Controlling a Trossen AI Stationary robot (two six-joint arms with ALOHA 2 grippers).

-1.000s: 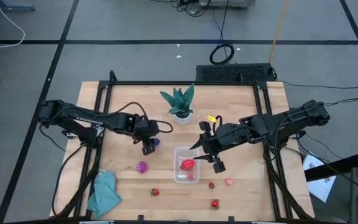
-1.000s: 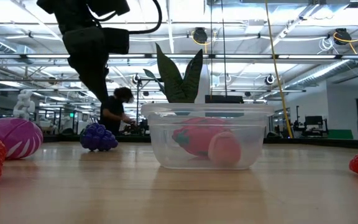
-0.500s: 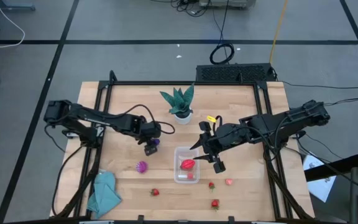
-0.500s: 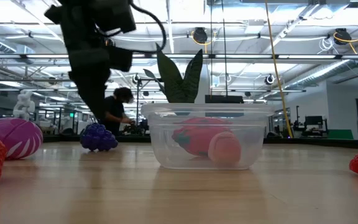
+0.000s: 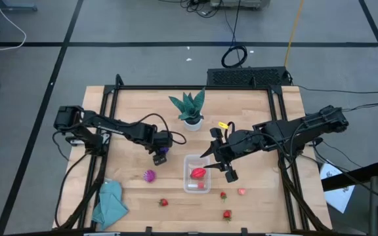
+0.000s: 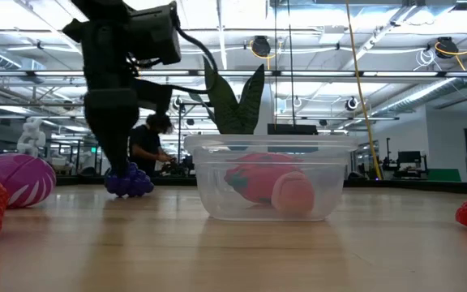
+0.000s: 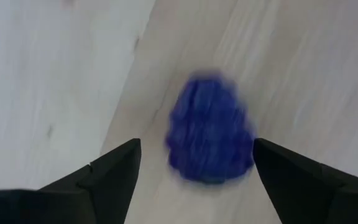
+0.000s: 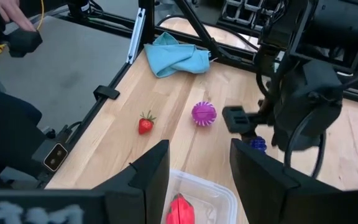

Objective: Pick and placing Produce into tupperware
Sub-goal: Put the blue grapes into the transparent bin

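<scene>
the wooden table [image 5: 136,108] carries all items. the left arm [image 5: 110,124] extends across the table; the right arm [image 5: 287,134] reaches in from the opposite side. the teal cloth [image 5: 109,203] lies at the near left corner of the table. the potted plant [image 5: 190,108] stands at the far centre. the clear tupperware [image 5: 196,174] sits at mid-table and holds a red piece [image 5: 197,173] and a pale pink piece [image 6: 292,195]. the left gripper [image 7: 194,163] is low over the dark purple fruit [image 7: 210,130], fingers [image 7: 114,171] spread wide on either side of it, not clamping it. the right gripper [image 5: 220,164] hangs just beside the tupperware; its fingers [image 8: 145,177] stand partly apart with nothing between them. the magenta fruit [image 5: 150,176] lies left of the tupperware. three strawberries [image 5: 164,202] [image 5: 223,195] [image 5: 227,214] and a pink piece [image 5: 241,192] lie loose on the near table.
</scene>
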